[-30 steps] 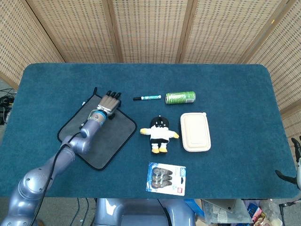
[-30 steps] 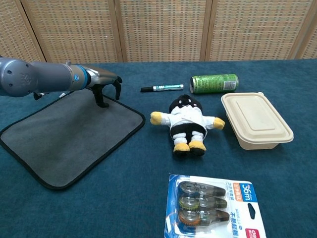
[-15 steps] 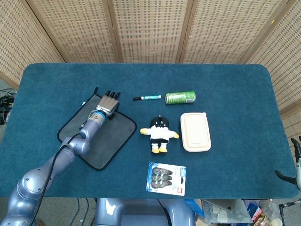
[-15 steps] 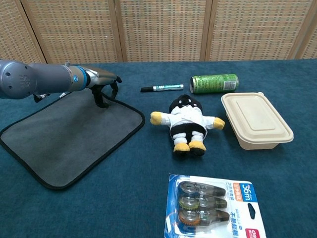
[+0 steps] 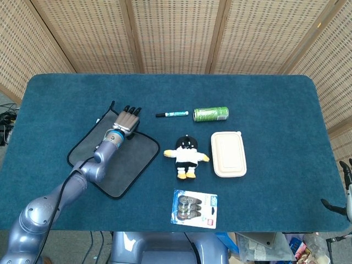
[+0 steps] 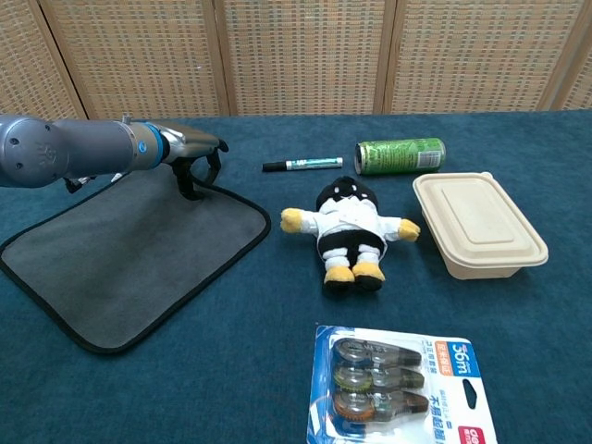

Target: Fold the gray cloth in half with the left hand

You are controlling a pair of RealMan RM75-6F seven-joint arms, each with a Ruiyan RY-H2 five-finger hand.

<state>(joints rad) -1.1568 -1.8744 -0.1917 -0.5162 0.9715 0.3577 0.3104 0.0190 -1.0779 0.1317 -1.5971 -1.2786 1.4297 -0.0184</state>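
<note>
The gray cloth (image 5: 113,155) (image 6: 129,254) with a dark hem lies flat on the left of the blue table. My left hand (image 5: 126,118) (image 6: 190,157) hangs over its far corner, palm down. The fingers arch down to the cloth's far edge and the thumb rests on the fabric. Nothing is lifted or pinched that I can see. Only a sliver of my right hand (image 5: 345,201) shows at the lower right edge of the head view, off the table, and its state is unclear.
A marker (image 5: 171,114) and a green can (image 5: 210,114) lie beyond the cloth to the right. A plush penguin (image 5: 187,157) sits beside the cloth's right corner, then a beige lidded box (image 5: 228,154). A pack of tapes (image 5: 194,208) lies near the front edge.
The left hand has edged slightly toward the cloth's far corner and its fingers curl a little more. The cloth stays flat.
</note>
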